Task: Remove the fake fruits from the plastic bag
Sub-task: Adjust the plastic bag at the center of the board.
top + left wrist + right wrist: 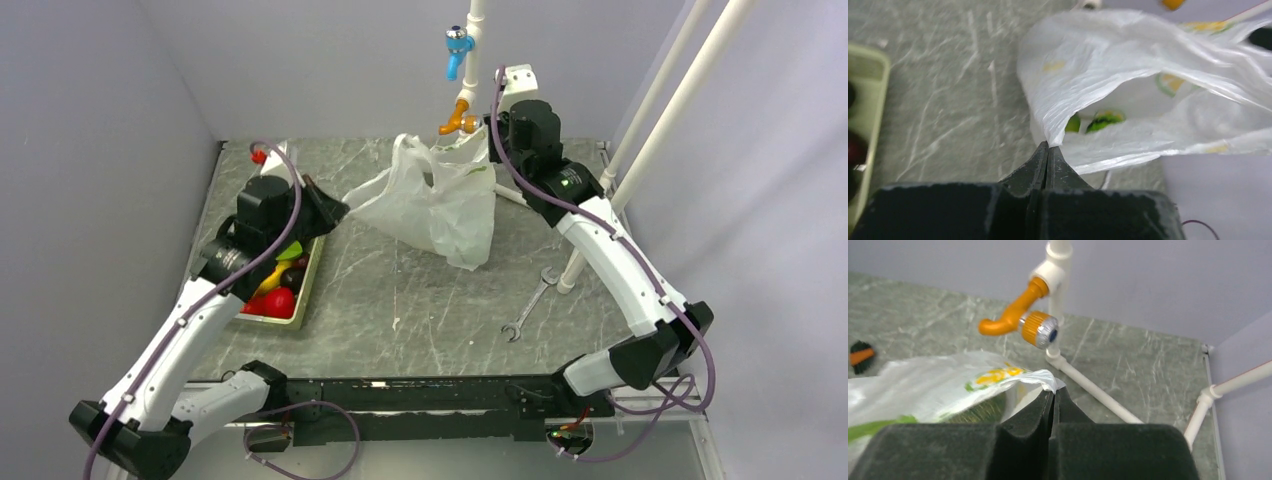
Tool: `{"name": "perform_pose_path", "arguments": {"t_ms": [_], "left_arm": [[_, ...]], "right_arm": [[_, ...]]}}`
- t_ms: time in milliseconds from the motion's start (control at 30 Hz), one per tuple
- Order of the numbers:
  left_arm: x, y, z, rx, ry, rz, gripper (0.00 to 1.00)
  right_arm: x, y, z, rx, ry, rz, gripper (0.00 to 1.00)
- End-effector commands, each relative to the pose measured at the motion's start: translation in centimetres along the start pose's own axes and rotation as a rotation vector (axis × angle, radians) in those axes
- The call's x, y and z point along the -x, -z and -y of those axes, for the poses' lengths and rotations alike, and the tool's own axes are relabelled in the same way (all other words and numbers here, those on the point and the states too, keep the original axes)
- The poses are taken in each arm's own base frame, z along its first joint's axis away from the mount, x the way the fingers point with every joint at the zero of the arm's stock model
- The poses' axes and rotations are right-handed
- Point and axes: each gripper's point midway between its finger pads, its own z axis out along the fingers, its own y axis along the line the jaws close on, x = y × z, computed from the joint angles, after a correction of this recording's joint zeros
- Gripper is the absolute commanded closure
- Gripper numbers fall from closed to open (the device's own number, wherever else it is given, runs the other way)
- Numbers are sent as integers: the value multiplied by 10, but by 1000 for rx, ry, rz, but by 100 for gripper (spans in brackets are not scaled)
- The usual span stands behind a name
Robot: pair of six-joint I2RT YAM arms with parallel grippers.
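Grey-green marble-look tabletop [420,300] with plain grey walls all round, so nothing fancy for a backdrop. Sitting toward the back middle is the thin crinkly white plastic bag [440,205] with yellow lemon-slice and green leaf prints, and it's strung up between both arms.

The left gripper [1048,148] has its fingers pinched flat together on the bag's near-left edge, with film bunched right at the tips. The bag mouth gapes open just above that. I can see a couple of green patches [1103,120] inside, but honestly can't tell if they're print or fruit.

The right gripper [1053,399] is doing the same thing at the back, fingers squeezed shut on a fold of the bag rim, right under the orange plastic tap [1018,320] on the white pipe [1083,382]. There's a dull dark-green textured patch [983,411] under the film there, too hidden to call.

Over on the left, a cream rectangular tray [308,290] holds glossy toy fruits: a red one [280,301], a yellow one [271,279], something dark purple [294,275] and a bit of green [291,250]. The left arm covers part of it.

A silver wrench [530,305] lies on the table right of the bag, well apart from it. A blue tap [457,48] hangs higher up on the same pipe.
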Motion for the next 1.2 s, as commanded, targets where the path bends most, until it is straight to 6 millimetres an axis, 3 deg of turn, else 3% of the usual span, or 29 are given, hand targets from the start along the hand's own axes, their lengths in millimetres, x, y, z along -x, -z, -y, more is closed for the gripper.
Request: {"name": "perform_pose_path", "arguments": {"t_ms": [0,67,167,333,400,467,533,600,667,800,967,1067,1167], "left_arm": [[-34,-2,-48,94,-18,-50,100],[-60,-11,-57,89,-8,-134,100],[-98,-21,-37,-112,56,-217,100],[-129,-15,-20,-246,94,-193,100],[-140,-9,-14,-270,95,-201,100],[-155,-3,-9,-291,82,-233,100],[-159,2,-5,-302,56,-241,94],[-160,8,-7,-284,5,-239,81],[-157,14,-11,-265,-41,-236,62],[-141,30,-7,-266,-162,-230,29],[-107,38,19,-306,-326,-191,11],[-82,36,42,-344,-456,-160,1],[-73,24,59,-353,-582,-179,1]], "right_arm": [[-26,-11,-5,145,-42,-83,100],[-47,-14,-23,221,-77,-132,100],[-74,-12,-45,310,-110,-200,100],[-102,-7,-54,300,-117,-269,100],[-109,-1,-59,304,-126,-304,74],[-115,10,-66,303,-115,-337,40],[-119,25,-71,270,-73,-348,21],[-126,43,-76,234,-35,-367,10],[-131,60,-72,220,-46,-389,3],[-128,97,-66,277,-171,-359,0],[-123,132,-63,340,-323,-324,0],[-136,139,-70,347,-410,-390,0],[-150,143,-76,346,-493,-428,0]]}}
